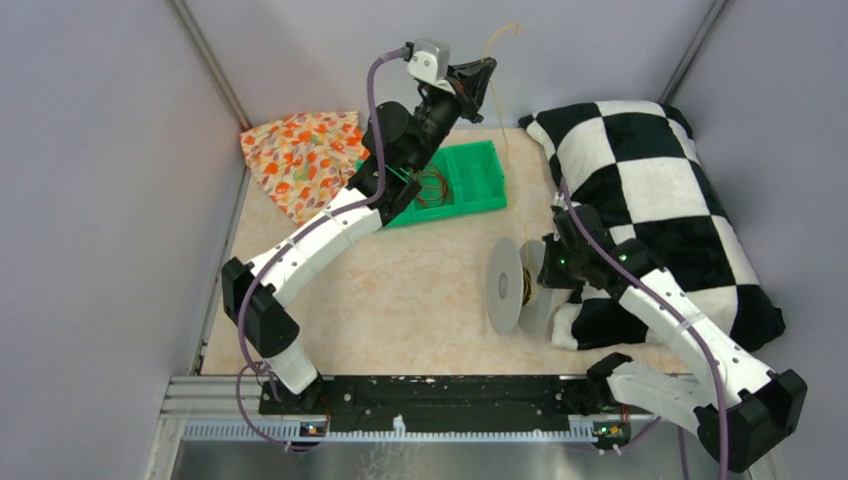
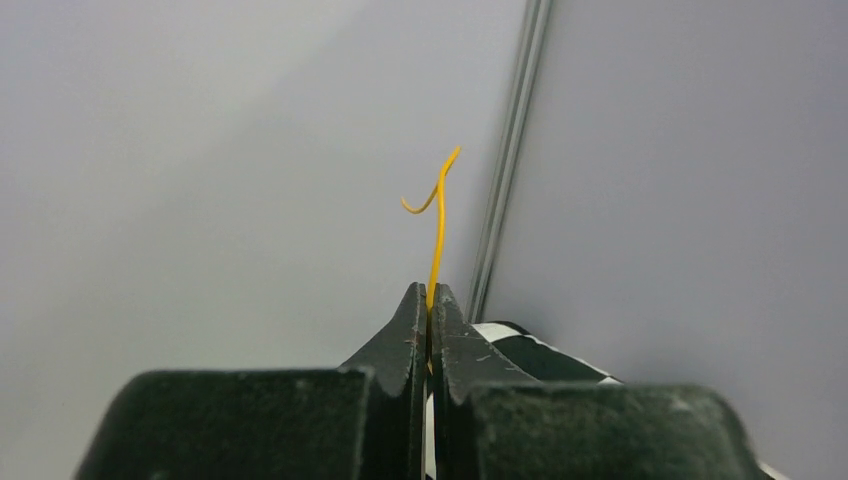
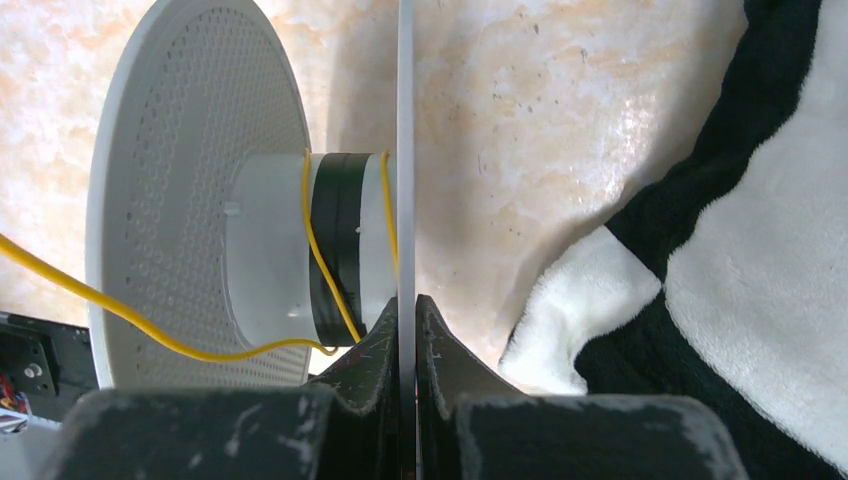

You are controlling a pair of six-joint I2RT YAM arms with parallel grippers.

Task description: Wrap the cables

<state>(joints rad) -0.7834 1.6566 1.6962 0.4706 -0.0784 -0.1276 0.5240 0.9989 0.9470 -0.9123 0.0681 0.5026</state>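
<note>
Left claw pinches cable [image 2: 438,220] near its end; right claw [image 3: 407,306] pinches spool flange [image 3: 406,120].

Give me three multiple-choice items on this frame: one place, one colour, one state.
1. Where is the green tray?
A. at the back, beside the floral cloth
B. at the near edge, by the arm bases
C. held up in the air

2. What colour is the wire on the spool?
A. green
B. yellow
C. blue

3. On the right gripper, the jaws are:
A. wide open
B. shut on the floral cloth
C. shut on the spool's flange

Answers:
1 A: the top view shows it at the back next to the cloth.
2 B: the right wrist view shows yellow strands around the hub.
3 C: the flange sits edge-on between the closed jaws.
</note>
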